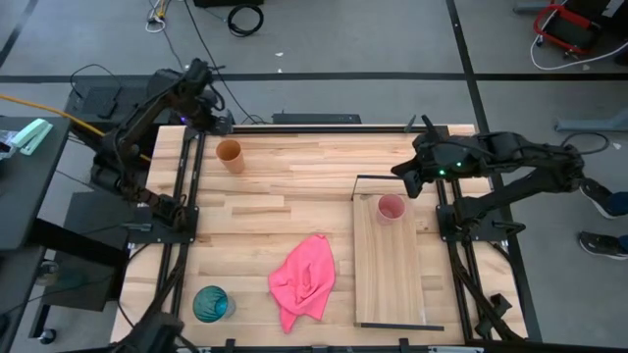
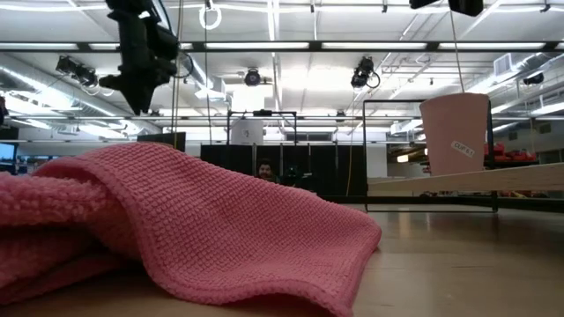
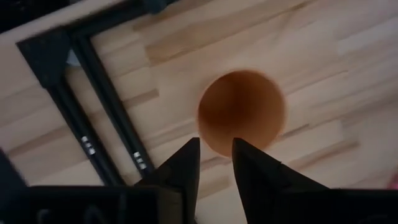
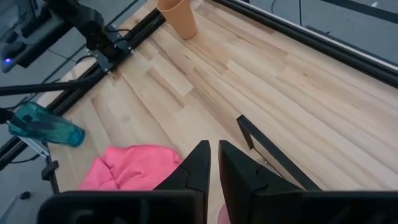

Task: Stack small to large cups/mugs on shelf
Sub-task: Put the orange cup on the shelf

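The orange-brown cup stands just beyond the left gripper's parted, empty fingers (far-left of the table); the right gripper's fingers are nearly closed, empty.

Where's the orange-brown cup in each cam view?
High view: orange-brown cup upright on the tabletop, upper left, near the left gripper.
Low view: not in it.
Left wrist view: centre, seen from above, past the fingers.
Right wrist view: top edge, beside the black rail.
Shared landmark: the black rail next to the cup.
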Tool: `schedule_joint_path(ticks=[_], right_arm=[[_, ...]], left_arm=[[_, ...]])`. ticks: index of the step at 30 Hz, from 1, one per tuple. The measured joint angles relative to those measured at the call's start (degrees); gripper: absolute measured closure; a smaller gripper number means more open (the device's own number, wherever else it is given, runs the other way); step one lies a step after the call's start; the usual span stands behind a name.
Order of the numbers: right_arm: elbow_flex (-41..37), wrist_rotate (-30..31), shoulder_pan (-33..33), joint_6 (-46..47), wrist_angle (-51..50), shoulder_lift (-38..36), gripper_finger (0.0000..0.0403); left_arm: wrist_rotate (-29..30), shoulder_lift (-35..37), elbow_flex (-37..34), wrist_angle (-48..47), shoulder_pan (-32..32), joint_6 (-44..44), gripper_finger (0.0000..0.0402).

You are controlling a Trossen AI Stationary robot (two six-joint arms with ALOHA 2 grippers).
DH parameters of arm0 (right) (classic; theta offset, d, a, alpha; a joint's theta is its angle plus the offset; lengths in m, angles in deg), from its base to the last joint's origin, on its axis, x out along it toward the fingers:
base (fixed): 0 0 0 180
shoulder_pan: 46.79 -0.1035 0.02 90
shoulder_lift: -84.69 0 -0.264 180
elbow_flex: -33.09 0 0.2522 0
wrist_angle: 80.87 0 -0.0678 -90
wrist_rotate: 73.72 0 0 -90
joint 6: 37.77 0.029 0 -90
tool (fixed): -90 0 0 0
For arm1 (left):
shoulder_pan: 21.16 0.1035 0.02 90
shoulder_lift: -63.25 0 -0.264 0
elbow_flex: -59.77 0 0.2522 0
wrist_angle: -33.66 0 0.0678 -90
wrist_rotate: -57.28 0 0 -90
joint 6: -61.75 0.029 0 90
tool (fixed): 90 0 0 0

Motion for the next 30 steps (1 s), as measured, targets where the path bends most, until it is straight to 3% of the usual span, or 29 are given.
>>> schedule_joint_path(ticks=[16, 30], right_arm=[[0.0, 0.0, 0.0, 0.4, -0.2, 0.8, 0.0362], [0.0, 0.0, 0.0, 0.6, -0.2, 0.7, 0.0362]], left_arm=[[2.4, -0.2, -13.8, 13.6, -1.1, -2.6, 0.0268], [3.5, -2.5, -15.1, 15.7, -1.1, -5.1, 0.0239]])
